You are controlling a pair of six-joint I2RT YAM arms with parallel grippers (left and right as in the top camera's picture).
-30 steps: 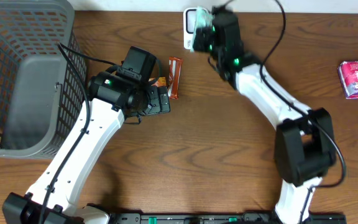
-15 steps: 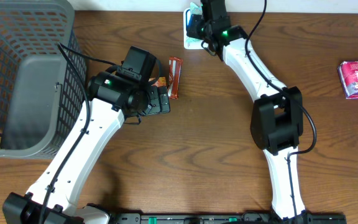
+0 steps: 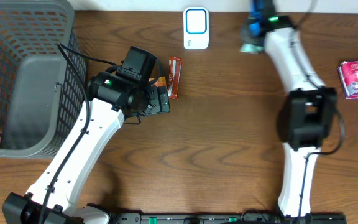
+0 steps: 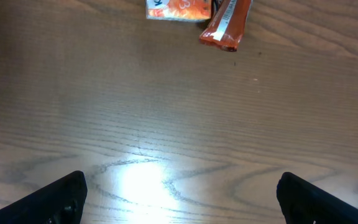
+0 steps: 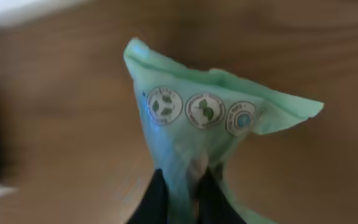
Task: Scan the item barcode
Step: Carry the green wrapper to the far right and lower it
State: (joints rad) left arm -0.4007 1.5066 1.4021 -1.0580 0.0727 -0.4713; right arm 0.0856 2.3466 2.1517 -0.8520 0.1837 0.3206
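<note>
Swung clear of the white scanner [image 3: 196,28] since a second ago, the green packet [image 5: 197,130] is now right of it near the top edge. The right gripper [image 5: 182,194] is clamped on one edge so the packet hangs free, likely for presenting its barcode. The left gripper [image 4: 182,196] waits spread wide below the orange snack bar [image 4: 225,25].

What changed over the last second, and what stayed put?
The right tool, shut on the green packet, swung right, away from the white scanner, which is now uncovered. The left tool stayed open and still; the orange snack bar and basket did not move.
</note>
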